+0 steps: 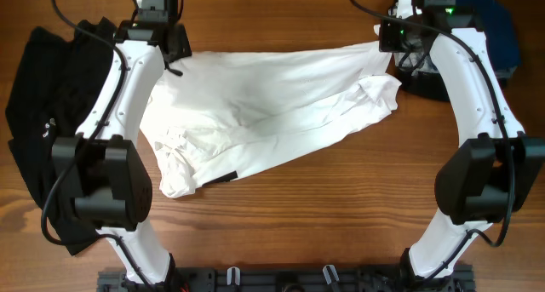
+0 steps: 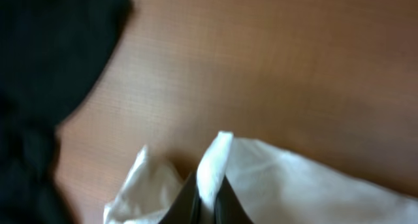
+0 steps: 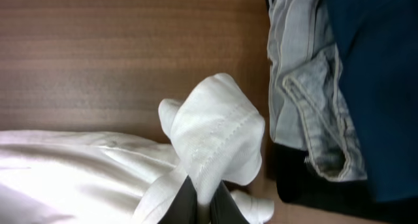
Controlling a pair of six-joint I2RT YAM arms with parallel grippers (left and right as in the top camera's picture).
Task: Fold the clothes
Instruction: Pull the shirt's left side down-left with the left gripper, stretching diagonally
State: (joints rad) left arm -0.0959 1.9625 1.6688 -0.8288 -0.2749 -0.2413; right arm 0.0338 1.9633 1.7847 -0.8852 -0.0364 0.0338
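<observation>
A white garment [image 1: 272, 113] lies stretched across the middle of the wooden table, bunched at its lower left. My left gripper [image 1: 174, 66] is shut on its far left corner; the wrist view shows white cloth [image 2: 212, 168] pinched between the fingers [image 2: 208, 208]. My right gripper [image 1: 387, 41] is shut on the far right corner; a white hemmed fold [image 3: 219, 142] stands up between its fingers [image 3: 204, 208]. Both corners are held near the table's far edge.
A pile of black clothes [image 1: 51, 105] lies at the left edge and shows in the left wrist view [image 2: 46, 74]. Dark blue and light denim clothes [image 1: 485, 37] lie at the far right, close to my right gripper [image 3: 326, 93].
</observation>
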